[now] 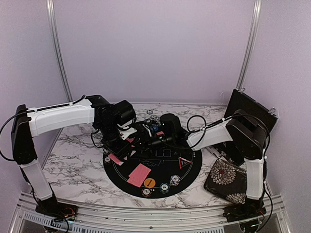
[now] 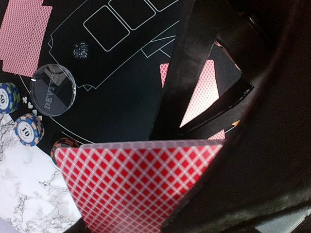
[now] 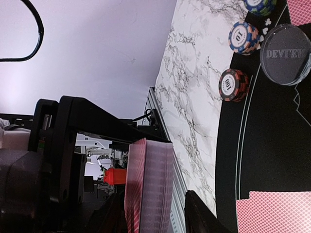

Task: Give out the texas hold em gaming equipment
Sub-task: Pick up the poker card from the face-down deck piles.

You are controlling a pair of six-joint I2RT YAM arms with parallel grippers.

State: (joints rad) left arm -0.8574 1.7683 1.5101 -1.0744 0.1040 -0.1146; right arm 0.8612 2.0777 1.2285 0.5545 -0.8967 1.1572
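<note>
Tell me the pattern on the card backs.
Red-and-white diamond lattice on the card backs, clearest in the left wrist view.

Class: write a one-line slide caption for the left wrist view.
Red-backed card deck foregrounded above black mat, clear dealer button, striped chips.

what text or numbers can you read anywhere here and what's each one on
"DEALER": clear round button, letters appear mirrored or upside down in both wrist views.
"10": blue and white chip.
"100", likely: red and black chip.
"50", partly cut off: blue chip at the frame edge.
Print on the black mat and its triangle: too small to read.
</note>
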